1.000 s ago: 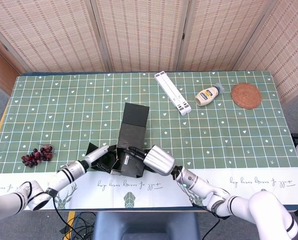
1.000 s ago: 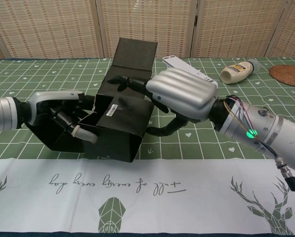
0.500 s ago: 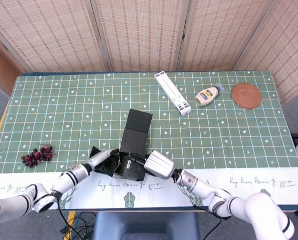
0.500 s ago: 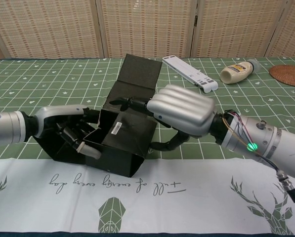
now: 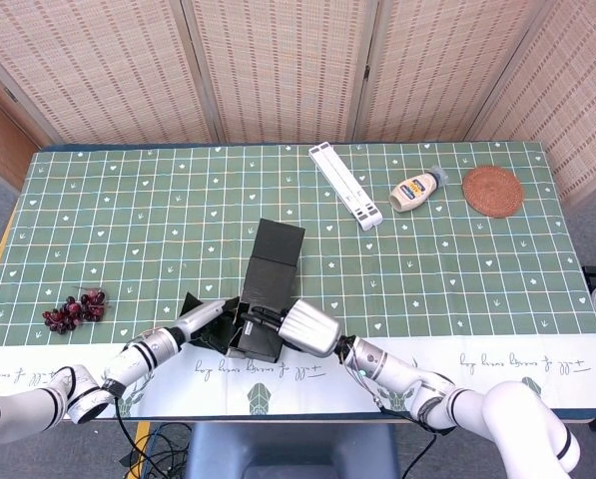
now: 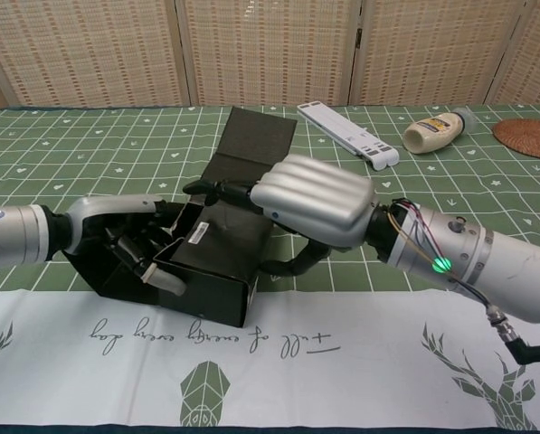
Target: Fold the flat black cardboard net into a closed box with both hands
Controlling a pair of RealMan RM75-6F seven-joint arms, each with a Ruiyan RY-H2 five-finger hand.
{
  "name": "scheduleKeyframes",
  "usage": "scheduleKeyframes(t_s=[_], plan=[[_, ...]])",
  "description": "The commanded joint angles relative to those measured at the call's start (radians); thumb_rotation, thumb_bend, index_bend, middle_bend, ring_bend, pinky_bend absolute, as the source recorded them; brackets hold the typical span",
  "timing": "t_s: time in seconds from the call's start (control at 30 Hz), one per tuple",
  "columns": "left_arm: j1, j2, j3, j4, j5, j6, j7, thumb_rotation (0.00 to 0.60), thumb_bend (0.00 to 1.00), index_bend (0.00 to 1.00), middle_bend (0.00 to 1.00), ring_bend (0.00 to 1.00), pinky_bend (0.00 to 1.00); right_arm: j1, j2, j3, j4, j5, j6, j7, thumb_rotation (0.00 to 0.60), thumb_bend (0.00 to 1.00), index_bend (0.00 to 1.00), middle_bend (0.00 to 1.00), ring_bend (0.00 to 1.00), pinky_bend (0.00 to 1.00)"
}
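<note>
Since a second ago the black cardboard box point(image 6: 217, 262) has sunk lower and slid toward the near edge of the worktop point(image 5: 457, 259); its raised lid flap point(image 6: 256, 145), which leaned back then, still leans back at about the same slant. The right hand point(image 6: 310, 199) has shifted further left over the box top, and the left hand point(image 6: 129, 240) has tucked in closer against the open end.

The half-folded box sits on the green checked cloth by the white front border, between the two hands. Its long axis runs from the near edge away toward the far screens, tilted slightly right in the head view, with the lid flap pointing away and the open end facing the robot's left front.

The right hand lies palm-down over the box top, its upper fingers point(image 6: 217, 189) reaching across it and the thumb at the right wall, so it grips the box. The left hand's fingers are curled inside the open end, holding a side flap point(image 6: 165, 262).

Grapes point(image 5: 73, 311) lie far left; a white stand point(image 5: 345, 186), a bottle point(image 5: 417, 190) and a woven coaster point(image 5: 493, 191) lie at the far right.
</note>
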Motion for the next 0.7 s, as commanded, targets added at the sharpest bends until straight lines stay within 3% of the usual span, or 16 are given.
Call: scheduleKeyframes(t_s=[0.03, 0.7], plan=[[-0.001, 0.000, 0.001, 0.000, 0.002, -0.002, -0.002, 0.600, 0.07, 0.11, 0.18, 0.51, 0.80, 0.004, 0.003, -0.004, -0.004, -0.003, -0.005, -0.002, 0.600, 0.30, 0.01, 0.20, 0.73, 1.00], [-0.004, -0.004, 0.000, 0.008, 0.004, -0.005, -0.016, 0.600, 0.07, 0.09, 0.16, 0.51, 0.80, 0.018, 0.034, -0.023, -0.049, -0.001, -0.048, -0.019, 0.600, 0.35, 0.06, 0.22, 0.74, 1.00]])
